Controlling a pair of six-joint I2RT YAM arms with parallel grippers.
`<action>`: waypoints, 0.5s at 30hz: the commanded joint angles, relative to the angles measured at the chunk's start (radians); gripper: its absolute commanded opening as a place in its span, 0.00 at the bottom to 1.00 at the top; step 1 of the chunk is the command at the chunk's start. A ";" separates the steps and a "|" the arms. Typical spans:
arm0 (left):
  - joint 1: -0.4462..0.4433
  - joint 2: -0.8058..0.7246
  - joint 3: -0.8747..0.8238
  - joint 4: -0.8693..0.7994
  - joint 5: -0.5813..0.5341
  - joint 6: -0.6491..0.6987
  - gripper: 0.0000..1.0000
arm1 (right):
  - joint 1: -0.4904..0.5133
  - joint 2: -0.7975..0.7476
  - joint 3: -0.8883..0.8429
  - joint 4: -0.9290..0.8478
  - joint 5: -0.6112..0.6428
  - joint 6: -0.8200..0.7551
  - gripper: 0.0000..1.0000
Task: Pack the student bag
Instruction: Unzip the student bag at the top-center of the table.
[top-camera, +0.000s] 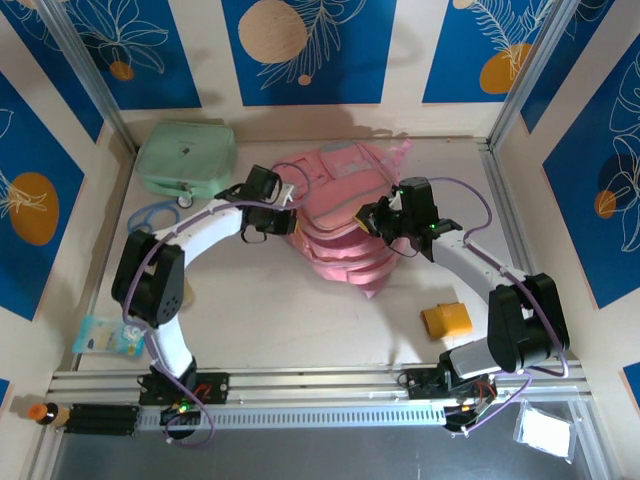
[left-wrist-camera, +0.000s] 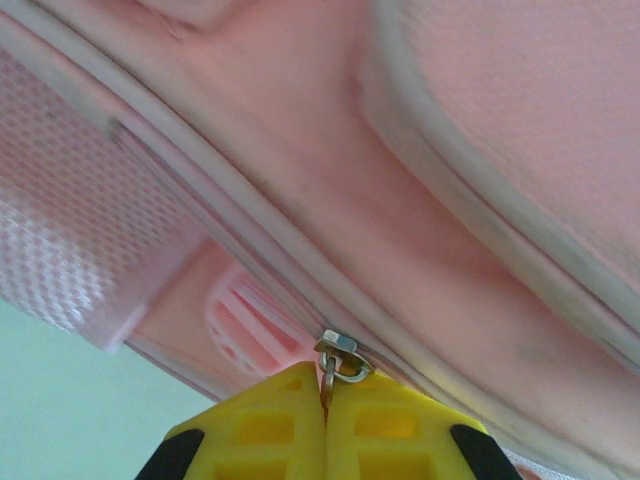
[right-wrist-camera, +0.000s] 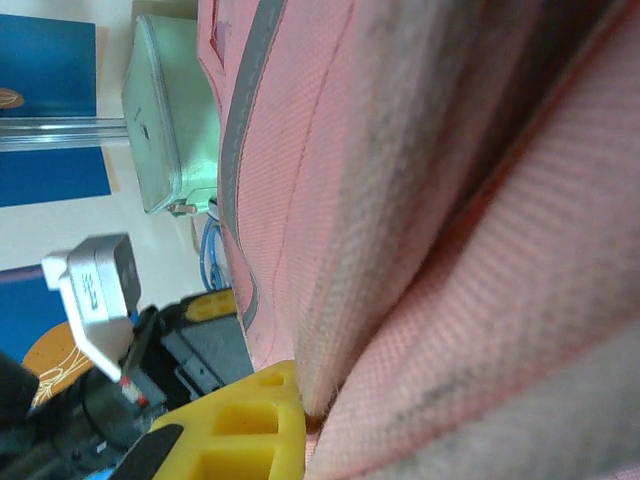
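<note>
Closest to the left wrist camera, the left gripper (left-wrist-camera: 326, 390) has its yellow jaws pressed together on the metal zipper pull (left-wrist-camera: 337, 360) of the student bag (left-wrist-camera: 420, 170). The tab is pinched between the two pads. The slider sits on a zip line that runs slantwise across the pink fabric.

The bag lies flat at the middle back of the tabletop (top-camera: 280, 310), between the two arms, with its stacked front pockets stepping down towards the near edge. From above, the left gripper meets the bag's left edge and the right gripper (top-camera: 372, 222) meets its right edge. In the right wrist view one yellow finger (right-wrist-camera: 245, 420) lies against a fold of the pink cloth. The other finger is hidden behind the fabric, so I cannot tell whether those jaws are clamped on the bag or only touching it.

A mint-green case (top-camera: 187, 160) lies in the back left corner, near the bag but apart from it. A yellow block (top-camera: 446, 320) sits on the right of the tabletop near the right arm, well apart from the bag. A pale blue packet (top-camera: 105, 337) lies at the left edge beside the left arm. A blue ring-shaped thing (top-camera: 152, 215) lies just in front of the case. On the near side of the rail, an orange-capped bottle (top-camera: 45, 411) lies at the left and a clear packet (top-camera: 546, 432) at the right.
</note>
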 joint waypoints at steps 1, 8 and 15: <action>0.052 0.054 0.102 -0.044 -0.043 0.017 0.05 | -0.010 -0.028 0.023 0.014 -0.026 -0.040 0.07; 0.072 0.077 0.160 -0.031 -0.067 -0.034 0.27 | 0.013 -0.015 0.030 -0.011 -0.013 -0.057 0.08; 0.084 -0.108 -0.013 -0.039 -0.279 -0.144 0.61 | 0.029 -0.020 0.058 -0.119 0.078 -0.122 0.36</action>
